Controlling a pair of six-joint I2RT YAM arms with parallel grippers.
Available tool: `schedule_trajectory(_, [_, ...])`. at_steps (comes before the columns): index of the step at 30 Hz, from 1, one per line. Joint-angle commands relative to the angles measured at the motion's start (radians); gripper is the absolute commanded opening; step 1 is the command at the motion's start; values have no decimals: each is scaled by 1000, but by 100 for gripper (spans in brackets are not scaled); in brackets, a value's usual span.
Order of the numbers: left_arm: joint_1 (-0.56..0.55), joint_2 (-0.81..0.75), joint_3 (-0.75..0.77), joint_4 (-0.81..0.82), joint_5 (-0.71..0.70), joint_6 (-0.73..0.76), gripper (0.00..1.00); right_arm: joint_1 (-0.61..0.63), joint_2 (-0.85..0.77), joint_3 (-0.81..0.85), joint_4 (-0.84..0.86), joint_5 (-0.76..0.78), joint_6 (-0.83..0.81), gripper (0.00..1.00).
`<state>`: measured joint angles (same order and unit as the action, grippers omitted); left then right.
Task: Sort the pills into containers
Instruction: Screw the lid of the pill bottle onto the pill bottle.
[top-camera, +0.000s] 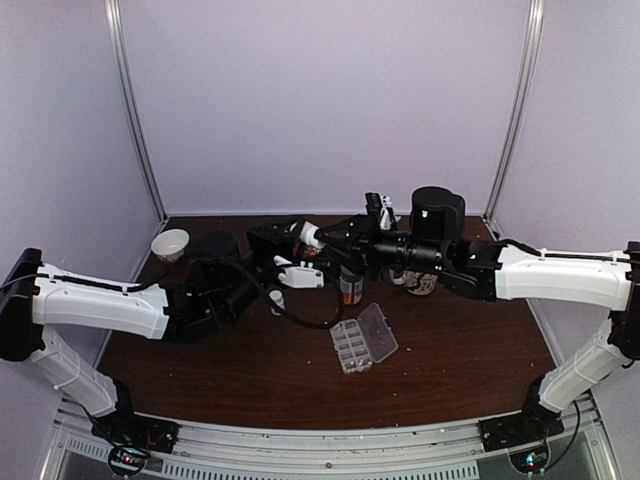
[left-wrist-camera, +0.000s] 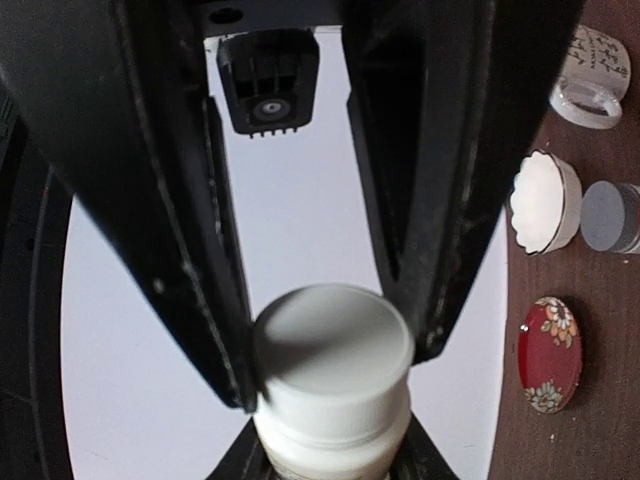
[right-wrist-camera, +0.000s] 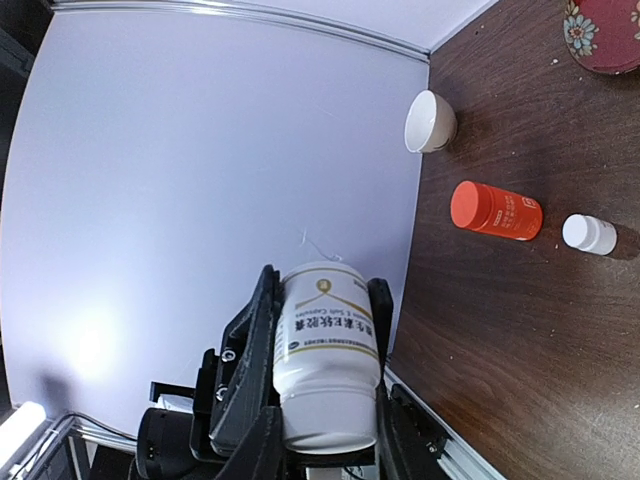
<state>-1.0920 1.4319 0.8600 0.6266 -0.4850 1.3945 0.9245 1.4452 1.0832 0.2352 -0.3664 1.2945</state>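
No pills show; I think they are inside the white bottle (right-wrist-camera: 328, 370). The clear box (top-camera: 365, 338) of containers (top-camera: 350, 351) lies open on the table (top-camera: 460, 360), at five o'clock from the bottle in the top view. The left gripper squeezes the bottle's body. The right gripper pinches its cap (left-wrist-camera: 333, 325). Hold the body tight, turn the cap slowly, and keep the mouth up.

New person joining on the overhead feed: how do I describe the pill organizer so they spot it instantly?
Look at the dark brown wooden table. Near its middle, closer to the arm bases than the other items, lies the clear, flat plastic organizer box, lid open beside it. Unlike the upright amber pill bottle just behind it, it is see-through, low and divided into small squares.
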Motion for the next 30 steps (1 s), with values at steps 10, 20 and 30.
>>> schedule_trajectory(10, [73, -217, 62, -499, 433, -561, 0, -105, -277, 50, -252, 52, -454, 75])
schedule_trajectory(20, [136, -67, 307, -978, 1064, -865, 0, -16, -197, 393, -867, -31, -1553, 69])
schedule_trajectory(30, [137, -25, 368, -1012, 1153, -954, 0, 129, -66, 477, -1066, 62, -1793, 68])
